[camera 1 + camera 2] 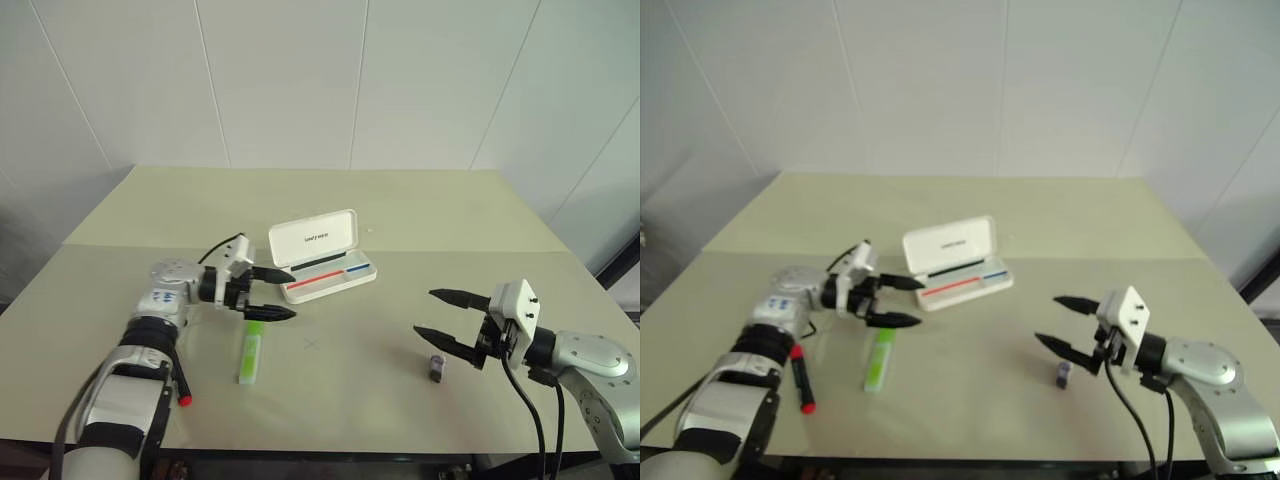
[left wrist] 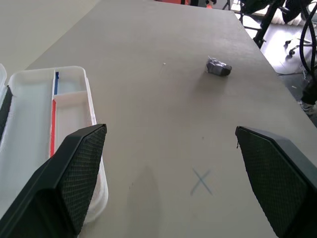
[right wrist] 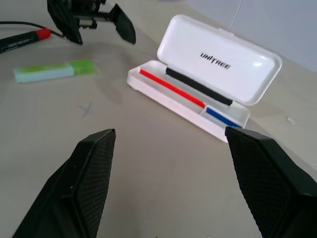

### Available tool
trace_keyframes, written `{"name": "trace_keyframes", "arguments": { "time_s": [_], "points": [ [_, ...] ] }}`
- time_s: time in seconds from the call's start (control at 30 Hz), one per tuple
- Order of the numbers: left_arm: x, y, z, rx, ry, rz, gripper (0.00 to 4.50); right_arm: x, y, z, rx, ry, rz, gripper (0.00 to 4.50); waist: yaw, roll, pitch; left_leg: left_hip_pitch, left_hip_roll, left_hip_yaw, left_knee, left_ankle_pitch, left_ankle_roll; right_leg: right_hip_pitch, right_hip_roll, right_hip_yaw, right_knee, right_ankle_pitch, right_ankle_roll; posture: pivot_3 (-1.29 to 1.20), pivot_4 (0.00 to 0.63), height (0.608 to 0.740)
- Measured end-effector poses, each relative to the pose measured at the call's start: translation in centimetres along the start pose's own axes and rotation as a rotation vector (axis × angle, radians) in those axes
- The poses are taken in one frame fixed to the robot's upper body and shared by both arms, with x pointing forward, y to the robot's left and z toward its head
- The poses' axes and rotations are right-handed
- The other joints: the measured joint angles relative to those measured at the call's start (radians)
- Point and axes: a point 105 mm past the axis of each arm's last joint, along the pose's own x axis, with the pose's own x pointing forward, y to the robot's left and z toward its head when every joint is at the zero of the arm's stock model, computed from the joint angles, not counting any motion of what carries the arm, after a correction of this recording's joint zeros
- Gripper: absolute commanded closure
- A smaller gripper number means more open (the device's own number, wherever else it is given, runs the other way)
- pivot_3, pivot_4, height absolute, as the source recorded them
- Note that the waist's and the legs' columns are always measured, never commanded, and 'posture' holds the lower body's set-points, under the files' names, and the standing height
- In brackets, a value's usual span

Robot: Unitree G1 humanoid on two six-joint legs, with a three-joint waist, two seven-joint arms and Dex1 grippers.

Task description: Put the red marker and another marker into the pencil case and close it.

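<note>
- The pencil case (image 1: 322, 260) lies open near the middle of the pale surface (image 1: 420, 210), its lid standing up on the far side and showing a small dark logo.
- Inside its tray run 1 red stripe and 1 blue stripe, with a black strip along the hinge; the tray holds no marker.
- The lime-green highlighter (image 1: 250, 354) lies flat on the surface, near and left of the case and well apart from it, its long side running near to far.
- The red marker (image 1: 801, 377) lies further left, close beside the left arm and roughly parallel to the highlighter, with 1 red end toward the near edge.
- The left end effector (image 1: 276, 293) hangs above the surface between the case and the highlighter, pointing right; its 2 black fingers are spread wide and pinch nothing.
- Its far finger reaches close to the near left corner of the case; whether it touches cannot be told.
- The right end effector (image 1: 438, 314) hangs over the right side of the surface, pointing left toward the case, fingers spread wide with nothing between them.
- A small dark grey block (image 1: 437, 367) lies on the surface just beside the right end effector's lower finger, on its near side.
- A faint pencilled cross (image 1: 311, 344) marks the surface between the highlighter and the block.
</note>
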Motion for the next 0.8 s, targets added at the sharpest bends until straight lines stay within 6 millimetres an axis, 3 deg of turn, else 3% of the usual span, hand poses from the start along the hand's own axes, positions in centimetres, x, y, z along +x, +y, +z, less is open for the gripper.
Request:
{"name": "trace_keyframes", "arguments": {
  "time_s": [0.27,0.8],
  "points": [
    [2.6,2.4,-1.3,-0.033,0.109,0.147,0.05,-0.7,1.2,-0.9,0.032,0.019,-0.041,0.0,-0.001,0.0,0.0,-0.001,-0.001,0.0,-0.001,0.0,0.001,0.0,0.0,0.0,-0.001,-0.001,0.001,0.0,0.15,0.74],
    [4.6,2.4,-3.0,-0.051,0.234,0.159,0.05,-1.5,1.4,-0.4,0.012,0.022,-0.091,0.0,0.001,0.0,0.0,0.0,-0.001,0.0,0.0,0.0,0.001,0.0,0.0,0.0,0.0,-0.001,0.001,0.0,0.15,0.74]
  ]
}}
